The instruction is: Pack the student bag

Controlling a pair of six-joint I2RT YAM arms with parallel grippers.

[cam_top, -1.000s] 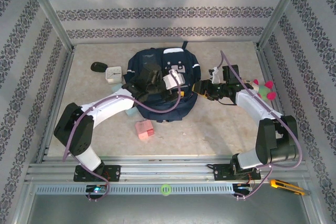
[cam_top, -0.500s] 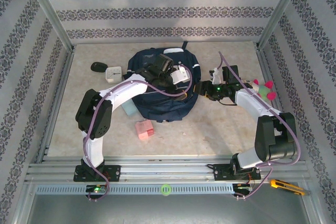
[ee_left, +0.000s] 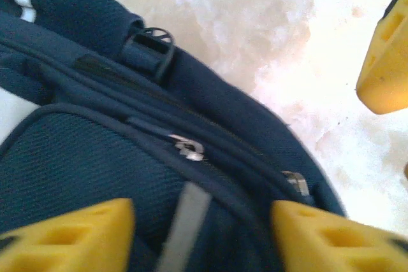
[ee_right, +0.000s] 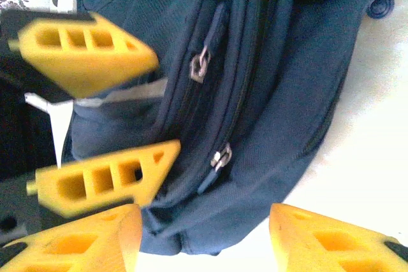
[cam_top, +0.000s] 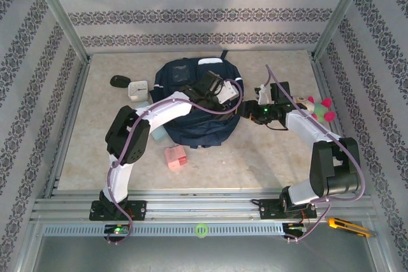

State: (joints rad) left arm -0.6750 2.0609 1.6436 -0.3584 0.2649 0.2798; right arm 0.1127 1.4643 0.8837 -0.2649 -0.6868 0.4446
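Note:
The student bag lies flat mid-table, dark navy with grey-white stripes. My left gripper reaches across it to its right edge. In the left wrist view the yellow fingers stand apart astride the bag's fabric, with a grey stripe between them and zipper pulls just beyond; the left gripper is open. My right gripper faces the same edge from the right. The right wrist view shows the right gripper open around the bag's corner, with the left gripper's fingers close by.
A pink block sits in front of the bag. A white box and a black oval thing lie at the back left. A pink-and-green plush toy is behind the right arm. Patterned walls and metal posts enclose the table.
My left arm has lowered near the bag's right edge and its jaws have narrowed. The right gripper has hardly moved.

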